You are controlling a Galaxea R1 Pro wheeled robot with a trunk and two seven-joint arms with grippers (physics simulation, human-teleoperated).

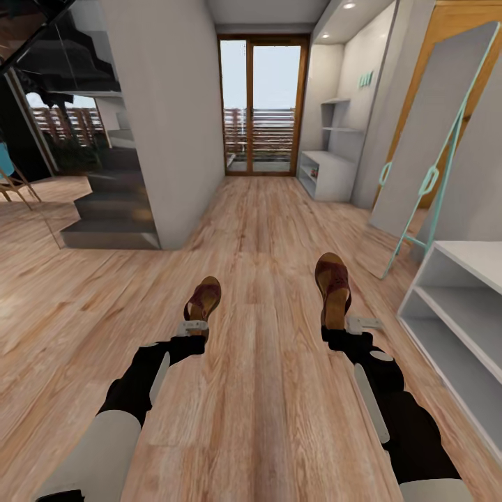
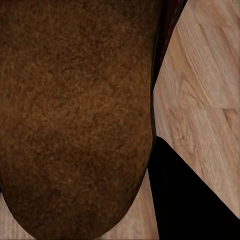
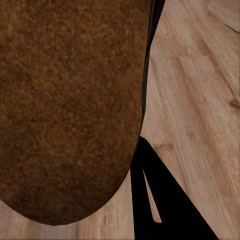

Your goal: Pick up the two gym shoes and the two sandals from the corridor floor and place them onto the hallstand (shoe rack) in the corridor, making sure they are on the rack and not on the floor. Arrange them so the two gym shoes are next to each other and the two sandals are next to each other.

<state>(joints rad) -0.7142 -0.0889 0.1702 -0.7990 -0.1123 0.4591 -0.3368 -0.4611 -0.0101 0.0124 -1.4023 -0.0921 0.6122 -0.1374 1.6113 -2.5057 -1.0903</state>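
Sandals, one in each gripper, are held out above the wood-plank floor (image 1: 265, 390). The left gripper (image 1: 193, 326) is closed on the heel of the left sandal (image 1: 203, 298), a brown leather slip-on with a wide strap. The right gripper (image 1: 346, 325) clamps the heel of the right sandal (image 1: 332, 280), showing its tan footbed. Each wrist view shows a rough dark-brown sole up close. The pale hallstand (image 1: 328, 174) stands far down the corridor; a plain white rack (image 1: 464, 307) is near the right arm.
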